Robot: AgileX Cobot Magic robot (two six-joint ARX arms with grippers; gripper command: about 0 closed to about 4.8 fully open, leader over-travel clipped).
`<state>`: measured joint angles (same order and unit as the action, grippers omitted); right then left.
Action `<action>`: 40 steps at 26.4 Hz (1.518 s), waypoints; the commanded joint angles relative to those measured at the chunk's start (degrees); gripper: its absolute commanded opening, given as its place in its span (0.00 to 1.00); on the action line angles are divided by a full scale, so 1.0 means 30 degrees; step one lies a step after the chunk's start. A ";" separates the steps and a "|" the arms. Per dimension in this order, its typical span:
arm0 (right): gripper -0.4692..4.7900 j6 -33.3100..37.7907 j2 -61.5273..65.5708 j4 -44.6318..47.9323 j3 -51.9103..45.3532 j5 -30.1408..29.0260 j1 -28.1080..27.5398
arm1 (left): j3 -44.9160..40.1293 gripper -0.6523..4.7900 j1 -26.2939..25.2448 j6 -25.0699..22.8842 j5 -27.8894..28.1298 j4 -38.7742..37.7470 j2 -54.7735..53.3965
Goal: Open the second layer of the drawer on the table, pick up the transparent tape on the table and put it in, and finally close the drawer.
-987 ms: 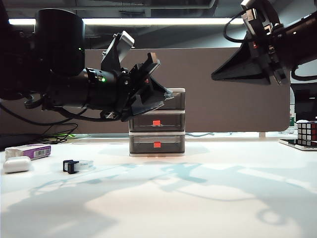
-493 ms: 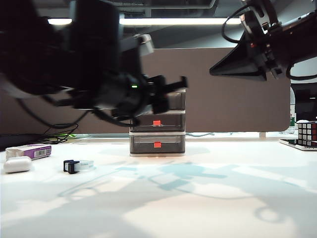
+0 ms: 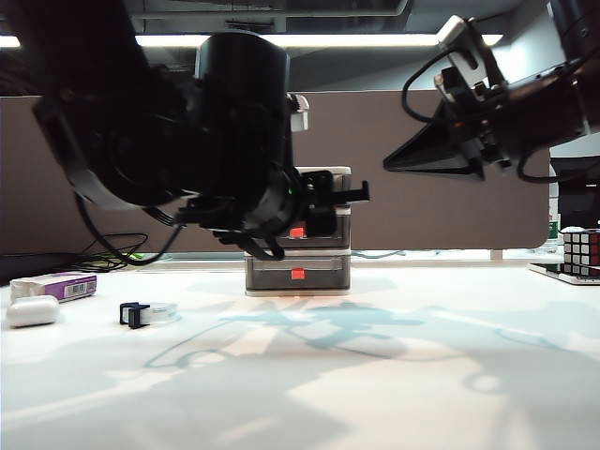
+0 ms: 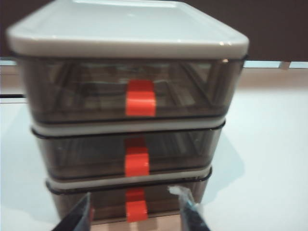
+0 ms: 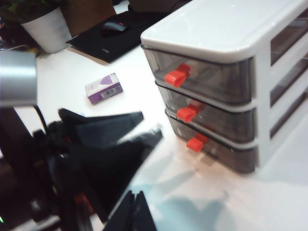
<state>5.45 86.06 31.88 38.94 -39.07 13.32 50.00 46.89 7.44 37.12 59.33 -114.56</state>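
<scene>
Three smoky drawers, all shut, face the left gripper (image 4: 136, 211), whose fingertips stand apart with nothing between them, about level with the middle drawer. The step in hand looks like the first one: reaching for the second layer (image 4: 130, 154) of the drawer (image 4: 127, 96), whose tab sits ahead of the gap between the fingers. The next move, as I judge it, calls for moving the fingers forward to the middle tab, closing on it and pulling straight out, not catching the tab below.

Well off to the side of that gripper, on the table (image 3: 394, 375), lies the transparent tape (image 3: 148, 312), untouched, its black clip at one end. Beyond it are a white rounded case (image 3: 32, 310) and a purple-and-white box (image 3: 56, 285); a barcode label shows on the box, but no writing is readable.

Farther off, the right gripper (image 5: 136, 199) hangs high beside the drawer, its fingers pressed together, holding nothing.
</scene>
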 commanded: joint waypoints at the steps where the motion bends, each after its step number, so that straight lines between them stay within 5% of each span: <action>1: 0.08 -0.0066 0.1056 0.0357 0.1064 -0.0678 0.0015 | 0.0845 0.52 0.0044 0.0015 0.0124 0.0124 -0.0831; 5: 0.08 -0.0481 0.1501 0.0401 0.1413 -0.0656 0.0015 | 0.1086 0.52 -0.0007 0.0117 0.1413 0.0117 -0.1239; 14: 0.08 -0.0911 0.1523 0.0459 0.1428 -0.0590 0.0007 | 0.1792 0.52 -0.0678 0.0882 0.0044 0.0262 -0.1829; 40: 0.08 -0.0918 0.1530 0.0313 0.1421 -0.0597 0.0015 | 0.3439 0.51 -0.1384 0.0743 0.0044 0.0270 -0.3075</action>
<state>2.96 90.78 32.23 42.85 -40.62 13.34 60.05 42.81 9.89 37.43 58.94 -124.11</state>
